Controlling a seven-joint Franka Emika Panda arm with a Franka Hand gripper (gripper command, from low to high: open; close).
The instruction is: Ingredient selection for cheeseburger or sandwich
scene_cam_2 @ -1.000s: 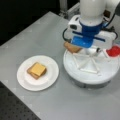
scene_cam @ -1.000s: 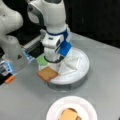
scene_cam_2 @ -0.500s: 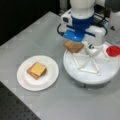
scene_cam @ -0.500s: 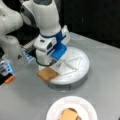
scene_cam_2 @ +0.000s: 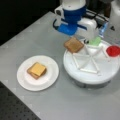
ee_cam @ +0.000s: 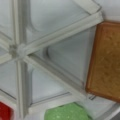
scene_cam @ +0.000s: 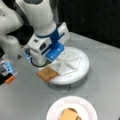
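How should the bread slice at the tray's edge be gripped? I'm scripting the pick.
Probably by two opposite side edges of the bread slice, from above: it is thin and square, and hangs beyond the rim of the divided tray on a front view's left, just below the gripper. It is not held; the gripper is open.

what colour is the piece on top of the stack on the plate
Yellow, a cheese square on the white plate; clearest in a front view.

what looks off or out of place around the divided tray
The bread slice sits high at the divided tray rim, overhanging its edge rather than lying in a compartment, just below the hand. The plate's stack looks tidy.
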